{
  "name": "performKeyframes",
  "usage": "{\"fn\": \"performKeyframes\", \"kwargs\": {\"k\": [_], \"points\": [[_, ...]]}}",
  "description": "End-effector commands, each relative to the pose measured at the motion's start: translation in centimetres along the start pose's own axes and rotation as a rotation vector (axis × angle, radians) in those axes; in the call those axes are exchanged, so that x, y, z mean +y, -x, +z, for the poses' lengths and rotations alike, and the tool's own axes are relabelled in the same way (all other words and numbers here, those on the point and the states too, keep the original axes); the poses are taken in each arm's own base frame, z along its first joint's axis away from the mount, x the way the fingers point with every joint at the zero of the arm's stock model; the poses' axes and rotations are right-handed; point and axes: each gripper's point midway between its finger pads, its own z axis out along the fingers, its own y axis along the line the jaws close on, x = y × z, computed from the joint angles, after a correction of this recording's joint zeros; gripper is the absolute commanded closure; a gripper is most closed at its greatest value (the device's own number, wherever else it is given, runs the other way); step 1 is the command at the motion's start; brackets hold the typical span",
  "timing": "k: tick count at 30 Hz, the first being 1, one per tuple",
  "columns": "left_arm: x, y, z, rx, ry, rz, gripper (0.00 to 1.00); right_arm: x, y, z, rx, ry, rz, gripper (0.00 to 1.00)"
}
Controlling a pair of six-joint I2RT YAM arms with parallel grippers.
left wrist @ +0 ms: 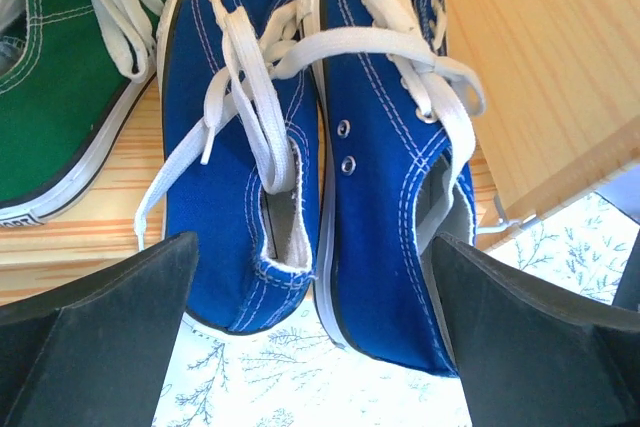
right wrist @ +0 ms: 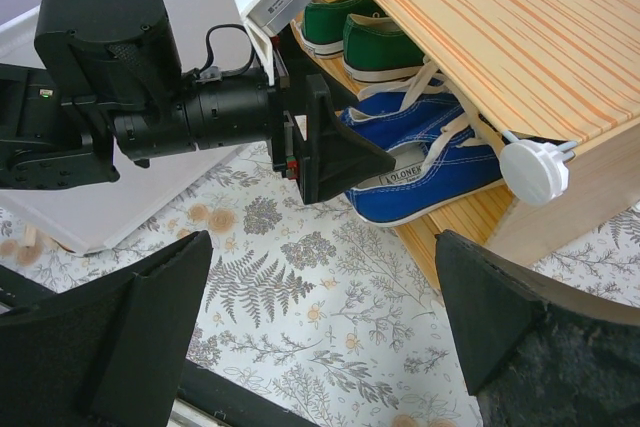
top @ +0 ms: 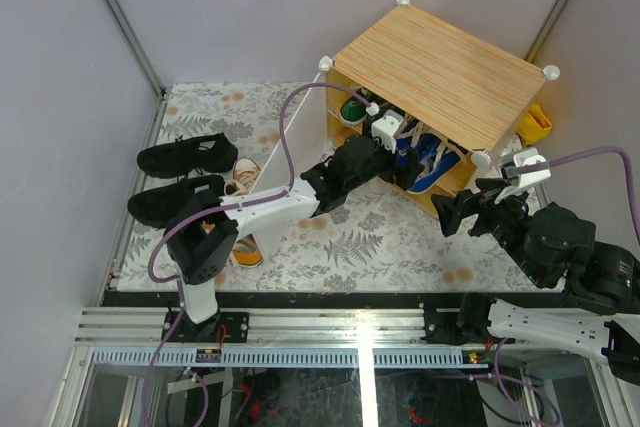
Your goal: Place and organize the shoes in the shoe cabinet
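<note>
The shoe cabinet (top: 440,67) stands at the back right, its open front facing left. A green pair (top: 352,109) sits inside on the left; it also shows in the left wrist view (left wrist: 60,67) and the right wrist view (right wrist: 350,32). A blue pair (left wrist: 330,147) lies beside it on the lower shelf, heels sticking out over the mat. My left gripper (top: 390,152) is open, its fingers on either side of the blue heels (left wrist: 312,277). My right gripper (top: 455,217) is open and empty above the mat (right wrist: 322,247). Two black shoes (top: 185,155) lie at the far left.
Orange shoes (top: 245,172) lie on the floral mat (top: 350,237) next to the black ones, partly hidden by the left arm. A yellow object (top: 535,124) sits behind the cabinet. A white corner knob (right wrist: 533,169) juts out near the blue pair. Grey walls close in on both sides.
</note>
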Motion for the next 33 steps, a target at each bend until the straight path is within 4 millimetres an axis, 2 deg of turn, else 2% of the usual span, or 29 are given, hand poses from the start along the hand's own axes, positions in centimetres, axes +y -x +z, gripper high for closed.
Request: {"fn": "performKeyframes", "kwargs": {"k": [1,10,15,18,22,25,28,33], "points": [[-1.4,1.3,-0.1,-0.024,-0.050,0.003,0.00,0.4,1.1,0.3,-0.036,-0.001,0.041,0.01],[-2.2,5.3,-3.8,-0.127,-0.076,-0.002,0.00,0.2,1.0,0.2,-0.038,-0.005,0.042,0.01],[-3.1,6.5,-5.4,-0.154,-0.117,0.002,0.00,0.5,1.1,0.4,-0.036,0.001,0.037,0.01],[-2.9,5.3,-6.0,-0.126,-0.117,0.003,0.00,0.6,1.3,0.4,-0.038,0.005,0.040,0.01],[-2.4,2.9,-7.0,-0.102,-0.111,-0.030,0.08,0.5,1.2,0.3,-0.040,0.002,0.040,0.01],[-2.3,1.7,-7.2,-0.092,-0.111,-0.056,0.11,0.6,1.1,0.4,-0.037,0.002,0.037,0.01],[-3.3,0.9,-6.8,-0.084,-0.138,-0.031,0.14,0.8,1.0,0.6,-0.032,0.007,0.036,0.01],[-6.5,1.1,-6.4,-0.112,-0.205,0.080,0.22,0.7,1.0,0.4,-0.036,0.007,0.040,0.01]]}}
